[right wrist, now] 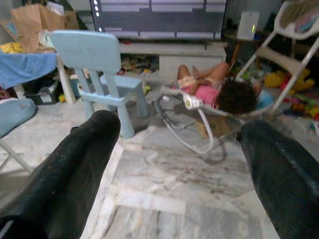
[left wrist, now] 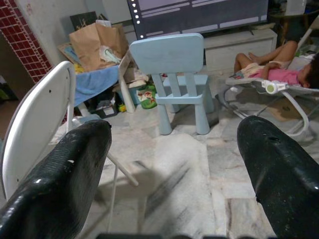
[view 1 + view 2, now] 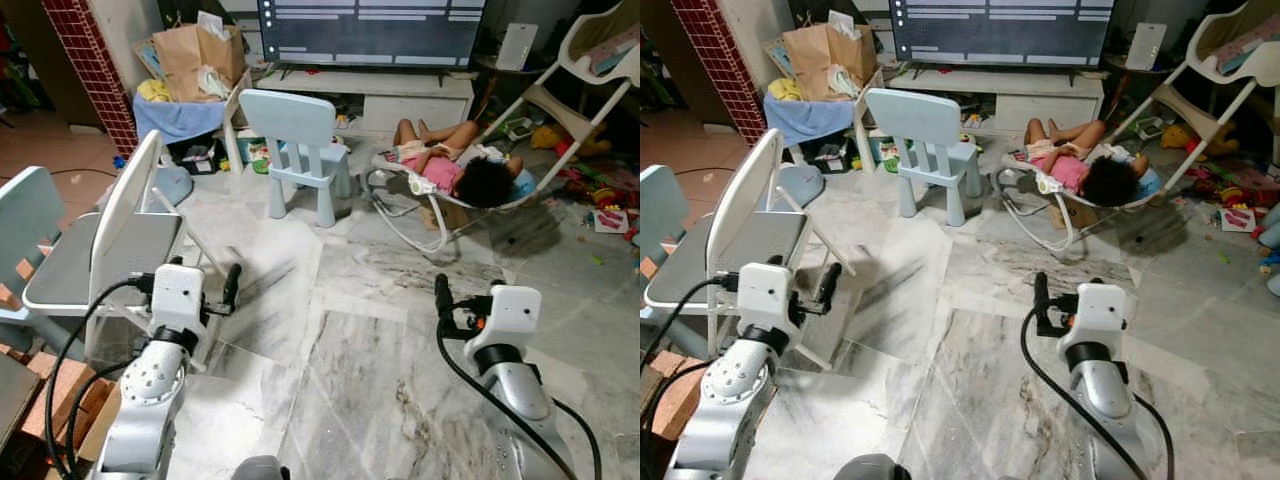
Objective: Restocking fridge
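Indoors, mid-errand: the robot stands on a marble floor (image 3: 380,400) in a living room, both arms raised ahead of it and carrying nothing.
Left gripper (image 2: 174,164): held out at about 10 o'clock from the robot; its fingers (image 2: 65,174) are spread wide and bare, likely kept ready, since there is nothing here to grasp.
Right gripper (image 1: 179,164): level with its twin at about 2 o'clock; its fingers (image 1: 75,164) are likewise parted and grasp nothing.
Fridge and stock: neither a fridge nor any goods for it can be made out from here, so the restocking appears not yet begun; the robot probably has to walk elsewhere first.
White folding chair (image 3: 130,230): just beside the left arm at 10 o'clock, set sideways, narrowing the way on that side.
Small blue chair (image 3: 300,150): near 12 o'clock, facing the television (image 3: 370,30).
Person (image 3: 455,165): lying in a low bouncer seat (image 3: 420,215) at 1 o'clock, well apart from both arms; a reason, in my judgement, to move with care.
Paper bag (image 3: 195,55): propped on a blue-draped stand at 11 o'clock, against the wall.
Toys (image 3: 600,195): scattered at 2 o'clock beneath a tilted high chair (image 3: 580,90).
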Available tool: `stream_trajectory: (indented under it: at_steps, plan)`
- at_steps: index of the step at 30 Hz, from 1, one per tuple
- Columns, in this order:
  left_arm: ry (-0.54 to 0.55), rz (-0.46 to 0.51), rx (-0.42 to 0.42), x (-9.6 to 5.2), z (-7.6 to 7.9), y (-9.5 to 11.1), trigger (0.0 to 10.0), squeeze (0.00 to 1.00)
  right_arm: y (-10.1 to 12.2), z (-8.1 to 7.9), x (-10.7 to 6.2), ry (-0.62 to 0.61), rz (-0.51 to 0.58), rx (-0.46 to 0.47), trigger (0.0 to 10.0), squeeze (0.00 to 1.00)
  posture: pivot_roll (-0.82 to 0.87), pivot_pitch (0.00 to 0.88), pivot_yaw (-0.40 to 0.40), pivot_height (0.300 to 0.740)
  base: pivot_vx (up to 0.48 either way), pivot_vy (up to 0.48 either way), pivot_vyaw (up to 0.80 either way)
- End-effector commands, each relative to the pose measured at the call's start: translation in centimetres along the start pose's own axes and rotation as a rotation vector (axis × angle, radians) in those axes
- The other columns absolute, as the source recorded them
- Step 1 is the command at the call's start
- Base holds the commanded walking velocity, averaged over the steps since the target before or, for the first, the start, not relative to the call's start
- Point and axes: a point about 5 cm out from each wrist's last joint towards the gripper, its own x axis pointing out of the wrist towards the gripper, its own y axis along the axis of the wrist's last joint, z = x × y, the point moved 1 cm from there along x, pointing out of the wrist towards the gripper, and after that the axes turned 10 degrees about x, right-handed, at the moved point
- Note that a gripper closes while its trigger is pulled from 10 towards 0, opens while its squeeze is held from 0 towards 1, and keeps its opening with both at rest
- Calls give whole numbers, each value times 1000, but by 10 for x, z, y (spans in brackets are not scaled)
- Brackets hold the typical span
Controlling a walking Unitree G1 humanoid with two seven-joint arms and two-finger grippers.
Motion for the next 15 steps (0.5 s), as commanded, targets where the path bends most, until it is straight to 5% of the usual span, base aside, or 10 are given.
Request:
stream_trajectory:
  at_steps: [1, 15]
  plan:
    - [13, 17, 15, 4, -2, 7, 10000, 0, 9, -6, 8, 34, 24, 1, 10000, 0, 48, 0, 37, 740, 0, 0, 0]
    - [56, 10, 23, 0, -9, 6, 10000, 0, 8, -21, 19, 73, 14, 53, 10000, 0, 84, 0, 5, 740, -54, 0, 0]
